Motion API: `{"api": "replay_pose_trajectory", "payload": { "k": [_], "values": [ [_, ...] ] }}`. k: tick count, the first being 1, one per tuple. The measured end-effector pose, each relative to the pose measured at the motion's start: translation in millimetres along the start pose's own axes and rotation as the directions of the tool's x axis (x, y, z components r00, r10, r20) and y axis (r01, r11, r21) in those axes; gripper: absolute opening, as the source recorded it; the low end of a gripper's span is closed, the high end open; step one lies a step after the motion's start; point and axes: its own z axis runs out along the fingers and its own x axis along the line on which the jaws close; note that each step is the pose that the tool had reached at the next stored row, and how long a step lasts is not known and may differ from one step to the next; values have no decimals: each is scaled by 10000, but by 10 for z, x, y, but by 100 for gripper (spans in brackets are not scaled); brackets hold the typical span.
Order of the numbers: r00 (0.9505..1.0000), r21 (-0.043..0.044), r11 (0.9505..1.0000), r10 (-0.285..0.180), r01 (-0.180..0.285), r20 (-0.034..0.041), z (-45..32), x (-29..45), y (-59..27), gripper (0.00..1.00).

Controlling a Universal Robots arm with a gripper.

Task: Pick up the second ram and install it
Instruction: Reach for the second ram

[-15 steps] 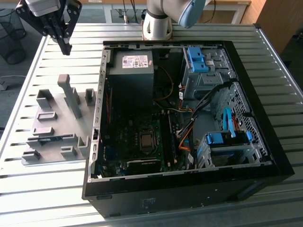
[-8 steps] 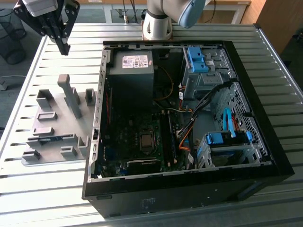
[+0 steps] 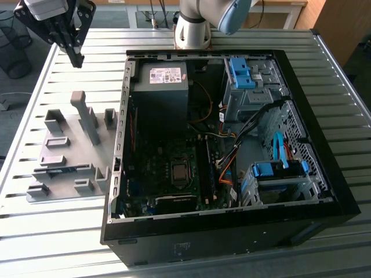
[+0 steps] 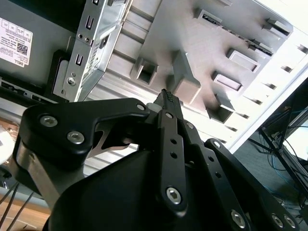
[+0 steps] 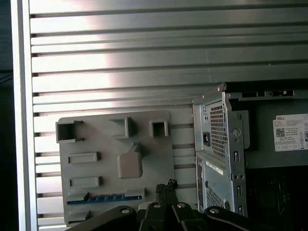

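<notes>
The second ram (image 5: 103,198) is a thin blue-green stick lying on edge in a long slot of the grey holder plate (image 5: 101,139). In the exterior view it shows as a faint blue-green line (image 3: 61,169) near the plate's front. My gripper (image 3: 76,59) hangs high above the table beyond the plate's far end, well apart from the ram. Its black fingers are shut together with nothing between them, and their tip shows in both wrist views (image 5: 166,186) (image 4: 167,94).
The open black computer case (image 3: 324,191) lies to the exterior view's right of the plate, with its motherboard (image 3: 174,174), power supply (image 3: 159,87) and blue drive-bay clips (image 3: 240,72). Upright grey blocks (image 3: 87,116) rise from the holder plate. The slatted metal table (image 3: 58,231) surrounds both.
</notes>
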Motion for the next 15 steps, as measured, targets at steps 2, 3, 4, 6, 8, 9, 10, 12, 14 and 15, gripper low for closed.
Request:
{"api": "replay_pose_trajectory", "payload": {
  "k": [2, 3, 4, 6, 8, 9, 10, 12, 14, 15],
  "values": [
    [10000, 0, 10000, 0, 0, 0, 0, 9, -1, 10],
    [10000, 1, 10000, 0, 0, -1, 0, 14, -1, 10],
    [10000, 0, 10000, 0, 0, -1, 0, 19, -2, 10],
    [10000, 0, 10000, 0, 0, 0, 0, 31, -3, 10],
    [10000, 0, 10000, 0, 0, -1, 0, 42, -3, 10],
    [10000, 0, 10000, 0, 0, 0, 1, 49, -4, 10],
    [10000, 0, 10000, 0, 0, 0, 1, 55, -4, 10],
    [10000, 1, 10000, 0, 0, -1, 0, 65, -5, 10],
    [10000, 0, 10000, 0, 0, 0, 1, 80, -6, 10],
    [10000, 0, 10000, 0, 0, 0, 1, 86, -7, 10]
  ]
}}
